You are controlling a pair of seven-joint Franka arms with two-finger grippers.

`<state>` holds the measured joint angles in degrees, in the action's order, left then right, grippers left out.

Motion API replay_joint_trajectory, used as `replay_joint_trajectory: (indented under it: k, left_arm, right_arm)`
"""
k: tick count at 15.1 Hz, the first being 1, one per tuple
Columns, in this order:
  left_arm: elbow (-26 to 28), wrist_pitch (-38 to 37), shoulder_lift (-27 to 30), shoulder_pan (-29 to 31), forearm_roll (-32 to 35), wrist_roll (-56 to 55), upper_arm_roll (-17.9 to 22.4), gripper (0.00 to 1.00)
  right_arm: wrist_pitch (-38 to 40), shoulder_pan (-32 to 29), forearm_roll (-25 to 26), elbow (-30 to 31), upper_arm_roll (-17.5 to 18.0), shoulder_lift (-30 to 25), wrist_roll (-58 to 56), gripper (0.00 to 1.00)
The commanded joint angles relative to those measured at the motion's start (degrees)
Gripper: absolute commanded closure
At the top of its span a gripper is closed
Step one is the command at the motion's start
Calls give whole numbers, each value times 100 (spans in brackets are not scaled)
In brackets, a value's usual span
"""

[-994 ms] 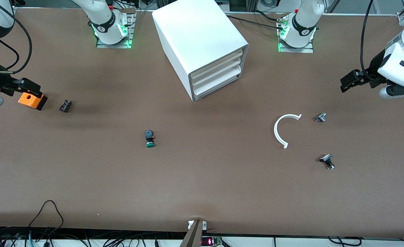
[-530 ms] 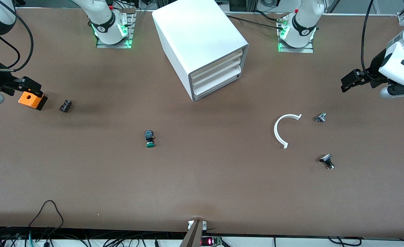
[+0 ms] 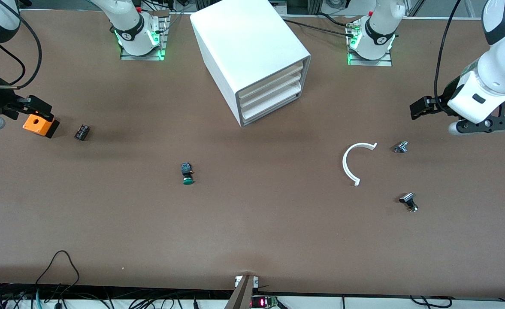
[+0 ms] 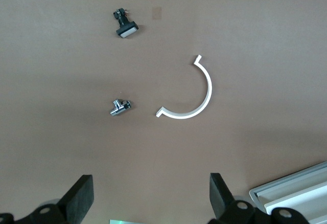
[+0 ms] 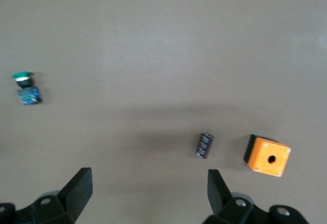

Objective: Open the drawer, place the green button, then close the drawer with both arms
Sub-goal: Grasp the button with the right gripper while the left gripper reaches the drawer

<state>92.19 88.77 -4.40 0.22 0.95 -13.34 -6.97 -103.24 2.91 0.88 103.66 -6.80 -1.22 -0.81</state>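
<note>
The white cabinet point(image 3: 248, 47) stands at the table's middle, near the arms' bases. Its three drawer fronts are shut; the bottom drawer point(image 3: 270, 108) is flush with the others. The green-capped button point(image 3: 187, 174) lies on its side on the table, nearer to the front camera than the cabinet; it also shows in the right wrist view point(image 5: 25, 88). My left gripper point(image 3: 420, 108) is open and empty, up over the table at the left arm's end. My right gripper point(image 3: 35, 109) is open and empty, over the orange box point(image 3: 40, 125). The open left fingers point(image 4: 82, 198) and right fingers point(image 5: 79, 188) hold nothing.
A white half-ring point(image 3: 352, 162) and two small silver-black metal parts point(image 3: 400, 147) point(image 3: 409, 201) lie near the left arm's end. A small black part point(image 3: 82, 132) lies beside the orange box. The cabinet's corner point(image 4: 296, 191) shows in the left wrist view.
My left arm has swung its gripper a little toward the cabinet. The right gripper has stayed over the orange box.
</note>
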Motion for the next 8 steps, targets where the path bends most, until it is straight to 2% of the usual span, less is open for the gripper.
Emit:
replay_joint_trajectory:
  k: [1, 4, 7, 8]
  left_arm:
    - [-316, -255, -131, -22, -182, -10, -120, 0]
    - [-289, -255, -218, -30, -446, -45, -279, 0]
    - [-316, -307, -902, -127, -499, -71, -332, 0]
    - [-342, -412, -965, -162, -516, -46, -332, 0]
  right_arm:
    - [-82, 8, -482, 14, 21, -54, 72, 0]
    - [-126, 217, -660, -4, 29, 165, 20, 0]
    - [-529, 753, -572, -118, 21, 516, 54, 0]
    - [-687, 859, -572, -136, 20, 657, 63, 0]
